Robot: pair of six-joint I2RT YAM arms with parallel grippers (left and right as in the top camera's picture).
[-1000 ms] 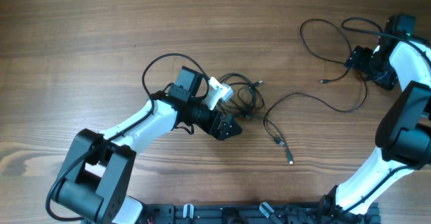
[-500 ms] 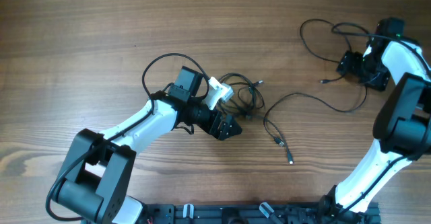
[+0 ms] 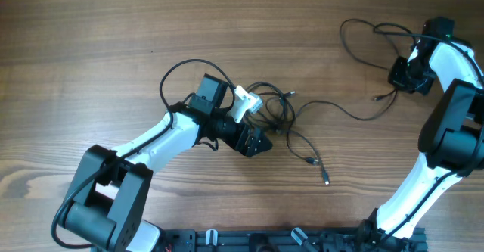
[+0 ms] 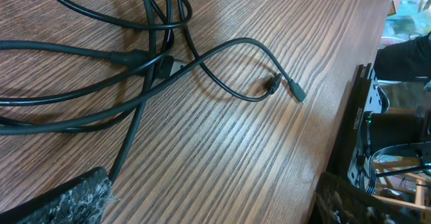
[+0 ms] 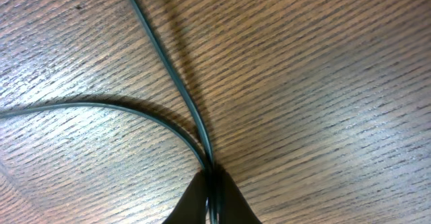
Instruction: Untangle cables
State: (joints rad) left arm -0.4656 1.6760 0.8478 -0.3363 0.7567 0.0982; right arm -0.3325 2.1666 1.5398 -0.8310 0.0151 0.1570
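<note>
Overhead: cables (image 3: 281, 110) bunched mid table (image 3: 113, 25) by left gripper (image 3: 252, 122), jaws wide apart; one strand runs to right gripper (image 3: 401, 74). L wrist: strands cross, plug tips nearby. R wrist: fingers (image 5: 192, 204) pinched on two strands.

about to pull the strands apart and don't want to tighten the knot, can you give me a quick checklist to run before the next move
1. Right claw shut on the cable: ok, two strands pinched between its tips.
2. Left claw open and holding nothing: ok, it sits beside the bundle.
3. Bundle loosened: not ok, several strands cross and overlap there.
4. Plug tips free: not ok, two lie loose on the bare table, but another sits in the crossing.
5. Which strand in the bundle the right claw's cable feeds: cannot tell.
</note>
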